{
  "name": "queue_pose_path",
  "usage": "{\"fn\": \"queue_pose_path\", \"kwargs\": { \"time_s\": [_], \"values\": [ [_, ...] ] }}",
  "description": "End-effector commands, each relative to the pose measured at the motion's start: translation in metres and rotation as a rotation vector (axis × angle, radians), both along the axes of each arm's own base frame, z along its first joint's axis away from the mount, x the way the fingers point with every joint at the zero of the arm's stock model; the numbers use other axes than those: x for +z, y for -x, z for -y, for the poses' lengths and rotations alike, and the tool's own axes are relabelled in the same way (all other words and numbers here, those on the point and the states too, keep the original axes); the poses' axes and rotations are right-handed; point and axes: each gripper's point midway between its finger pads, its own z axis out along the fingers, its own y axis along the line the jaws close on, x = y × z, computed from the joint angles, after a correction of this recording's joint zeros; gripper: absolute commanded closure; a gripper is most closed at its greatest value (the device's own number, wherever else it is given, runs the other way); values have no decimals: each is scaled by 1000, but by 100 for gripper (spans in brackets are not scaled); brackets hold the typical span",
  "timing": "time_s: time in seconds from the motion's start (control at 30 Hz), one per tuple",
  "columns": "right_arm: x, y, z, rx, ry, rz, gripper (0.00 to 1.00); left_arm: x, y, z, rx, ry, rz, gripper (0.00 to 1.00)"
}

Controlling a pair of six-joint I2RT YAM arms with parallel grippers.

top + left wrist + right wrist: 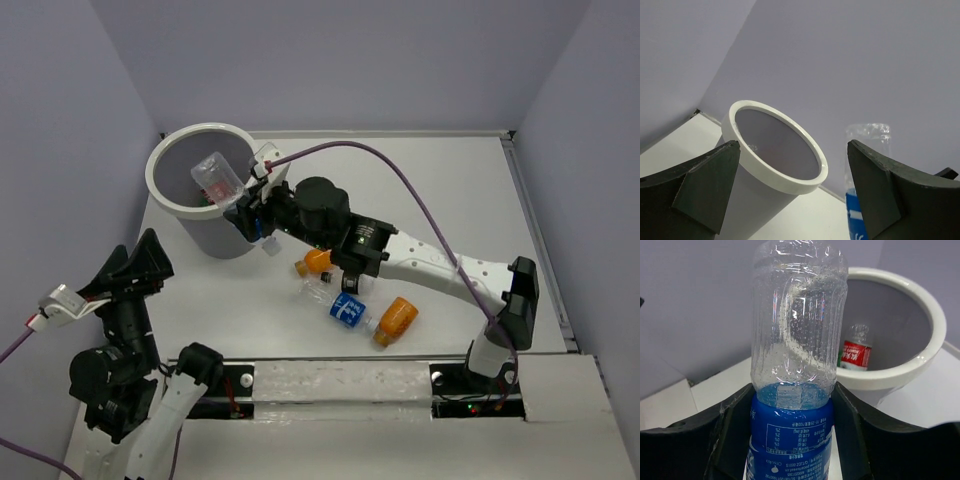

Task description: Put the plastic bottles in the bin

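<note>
Right gripper (246,205) clamped on a blue-label bottle (790,365) at the mouth of the bin (205,238), which is at 10 o'clock on the table (450,190), red-label bottle (855,352) inside it, four loose bottles (350,310) mid-table, left gripper (135,262) wide open, empty, at 8 o'clock.

I'm seeing the right arm (430,262) showing white shell links between black joint housings, one a fat round black drum (322,208). A purple cable (352,144) is running along it from wrist to base. The left arm (165,410) is wearing the same white and black, with a white plug (62,300) feeding its own purple lead (15,343). The left fingers (705,192) are showing as matte black wedges.
</note>
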Motion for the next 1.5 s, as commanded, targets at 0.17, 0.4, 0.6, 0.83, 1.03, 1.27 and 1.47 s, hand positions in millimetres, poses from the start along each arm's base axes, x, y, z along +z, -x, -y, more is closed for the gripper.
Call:
{"fn": "queue_pose_path", "kwargs": {
  "time_s": [0.17,0.4,0.6,0.83,1.03,1.27,1.47],
  "values": [
    [135,-55,4,-45,-457,331,51,-4,-30,31,-93,-76,-57,1],
    [154,-98,-27,-77,-564,445,52,-4,-33,40,-131,-96,-54,1],
    [123,-126,-65,-58,-573,413,53,-4,-32,40,-134,-102,-55,1],
    [105,-133,-65,-62,-511,385,16,-5,-34,44,-149,-108,-59,1],
    [114,-135,-54,-56,-490,379,6,-7,-38,48,-161,-118,-68,1],
    [136,-120,1,-134,-447,361,9,-7,-49,70,-244,-184,-73,1],
    [13,-105,104,-417,-264,41,22,-15,-60,153,-620,-369,-66,1]
  ]
}}
